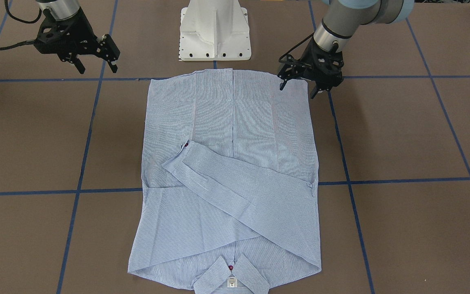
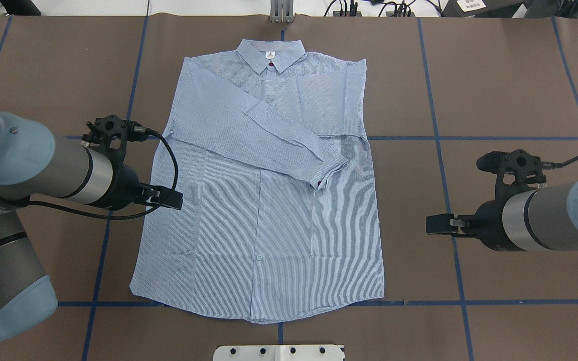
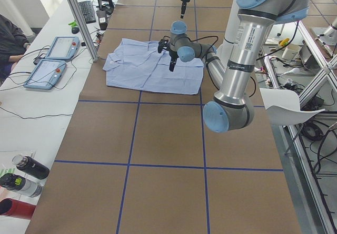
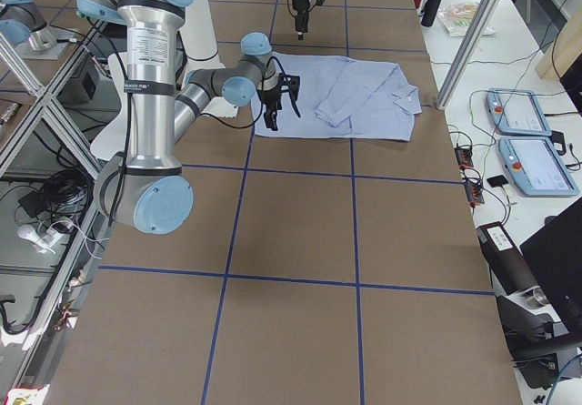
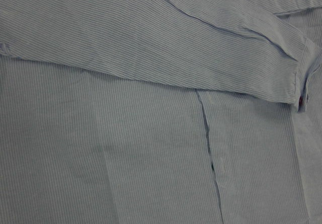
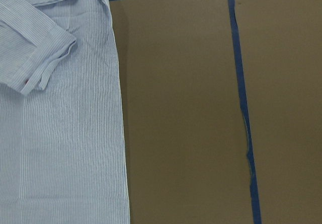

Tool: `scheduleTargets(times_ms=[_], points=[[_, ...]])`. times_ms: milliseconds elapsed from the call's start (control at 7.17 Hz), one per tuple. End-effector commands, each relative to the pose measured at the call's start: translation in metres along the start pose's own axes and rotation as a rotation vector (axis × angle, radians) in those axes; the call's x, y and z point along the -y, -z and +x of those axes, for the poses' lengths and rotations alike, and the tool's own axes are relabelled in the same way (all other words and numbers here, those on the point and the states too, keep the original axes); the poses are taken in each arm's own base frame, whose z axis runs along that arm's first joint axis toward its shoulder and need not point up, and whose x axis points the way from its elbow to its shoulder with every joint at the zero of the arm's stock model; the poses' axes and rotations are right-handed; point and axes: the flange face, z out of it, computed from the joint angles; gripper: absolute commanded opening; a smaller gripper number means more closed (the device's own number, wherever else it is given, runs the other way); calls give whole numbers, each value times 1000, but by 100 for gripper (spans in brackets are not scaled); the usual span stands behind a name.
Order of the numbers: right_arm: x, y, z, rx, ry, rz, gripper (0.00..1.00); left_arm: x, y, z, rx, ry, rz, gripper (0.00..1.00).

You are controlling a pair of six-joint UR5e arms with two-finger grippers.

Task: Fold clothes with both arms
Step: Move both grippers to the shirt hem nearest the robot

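Observation:
The clothes are one light blue striped shirt (image 1: 231, 171) lying flat and buttoned on the brown table, with its collar (image 2: 270, 51) at the far side from the robot. Both sleeves are folded across the chest. The upper sleeve runs diagonally and ends in a cuff (image 1: 180, 157) with a red button. My left gripper (image 1: 297, 92) hangs open well above the shirt's side edge on the robot's left, holding nothing. Off the shirt's other side, over bare table, my right gripper (image 1: 97, 68) is open and empty. The left wrist view shows only shirt front and sleeve. The right wrist view shows the shirt's side edge.
The white pedestal base (image 1: 215, 32) stands just behind the hem. Blue tape lines (image 1: 341, 147) grid the brown table. A side bench holds two control tablets (image 3: 52, 60) and bottles (image 3: 23, 176), with a seated person (image 3: 8, 34) at its far end.

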Motion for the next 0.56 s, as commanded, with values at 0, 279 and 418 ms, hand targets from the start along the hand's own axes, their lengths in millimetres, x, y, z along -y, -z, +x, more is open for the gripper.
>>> scheduleTargets(times_ms=[0, 279, 418], points=[[-45, -17, -14, -18, -47, 22, 100, -52, -19, -7, -18, 83, 41, 100], [-84, -32, -25, -22, -55, 47, 100, -112, -41, -20, -36, 137, 52, 100], [-98, -38, -28, -24, -60, 62, 100, -126, -44, -27, -41, 142, 47, 100]])
